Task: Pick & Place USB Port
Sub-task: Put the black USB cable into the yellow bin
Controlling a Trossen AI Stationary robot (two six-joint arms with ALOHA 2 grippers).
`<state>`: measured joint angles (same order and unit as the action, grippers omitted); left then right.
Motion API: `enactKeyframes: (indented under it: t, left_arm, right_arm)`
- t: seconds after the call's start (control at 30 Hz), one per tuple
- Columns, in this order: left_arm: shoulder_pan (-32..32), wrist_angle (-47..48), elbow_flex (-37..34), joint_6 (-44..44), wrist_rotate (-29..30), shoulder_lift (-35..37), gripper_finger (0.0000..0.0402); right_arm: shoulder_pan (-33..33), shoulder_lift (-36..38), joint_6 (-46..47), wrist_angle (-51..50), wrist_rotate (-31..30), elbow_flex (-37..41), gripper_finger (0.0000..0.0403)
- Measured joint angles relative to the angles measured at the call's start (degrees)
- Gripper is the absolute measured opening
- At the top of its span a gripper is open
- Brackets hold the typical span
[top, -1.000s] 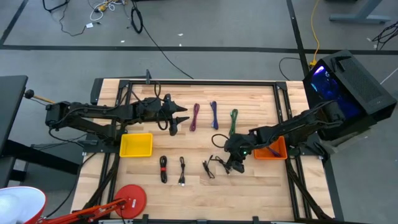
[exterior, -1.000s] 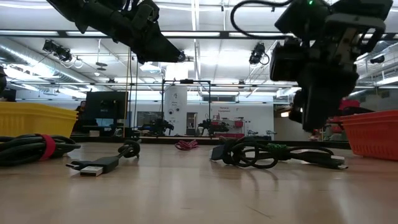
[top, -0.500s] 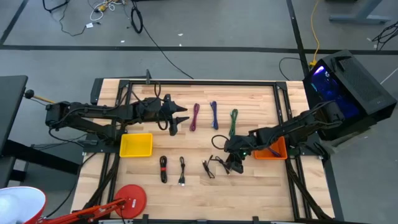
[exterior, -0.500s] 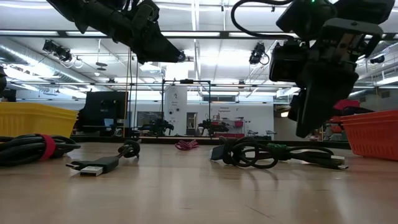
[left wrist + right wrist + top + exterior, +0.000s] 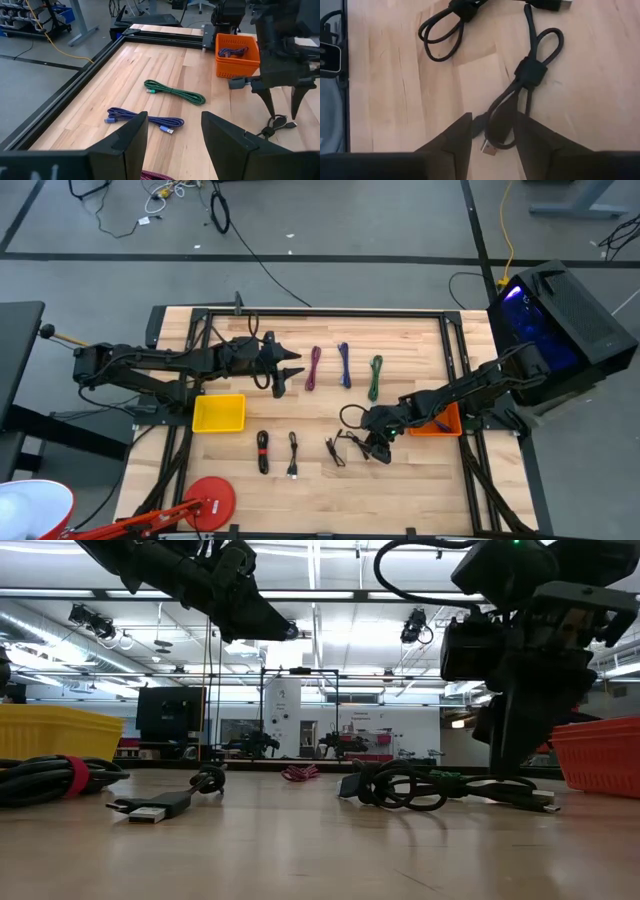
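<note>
Wooden counter, no legible writing; right pincer, fingers apart, over black USB cable; left pincer apart, raised.

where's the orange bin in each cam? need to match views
High view: orange bin at the table's right edge, partly under the right arm.
Low view: far right, behind the right gripper.
Left wrist view: upper right, a cable inside.
Right wrist view: not in it.
Shared landmark: the green cable.
</note>
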<state>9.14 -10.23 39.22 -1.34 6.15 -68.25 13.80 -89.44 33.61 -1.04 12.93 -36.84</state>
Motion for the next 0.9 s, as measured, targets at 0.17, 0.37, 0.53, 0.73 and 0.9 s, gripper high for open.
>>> enactKeyframes:
  t: [0.17, 0.37, 0.53, 0.73, 0.9]
  left_arm:
    - [0.0, 0.0, 0.0, 0.0, 0.0, 0.0, 0.019]
    - [0.0, 0.0, 0.0, 0.0, 0.0, 0.0, 0.019]
    - [0.0, 0.0, 0.0, 0.0, 0.0, 0.0, 0.019]
    - [0.0, 0.0, 0.0, 0.0, 0.0, 0.0, 0.019]
    - [0.0, 0.0, 0.0, 0.0, 0.0, 0.0, 0.019]
  right_arm:
    - [0.0, -0.6, 0.2, 0.1, 0.0, 0.0, 0.0146]
    - [0.0, -0.6, 0.2, 0.1, 0.0, 0.0, 0.0146]
    - [0.3, -0.6, 0.4, 0.1, 0.0, 0.0, 0.0146]
    - [0.5, -0.6, 0.4, 0.2, 0.0, 0.0, 0.0146]
    - [0.5, -2.2, 0.5, 1.6, -0.2, 0.0, 0.0146]
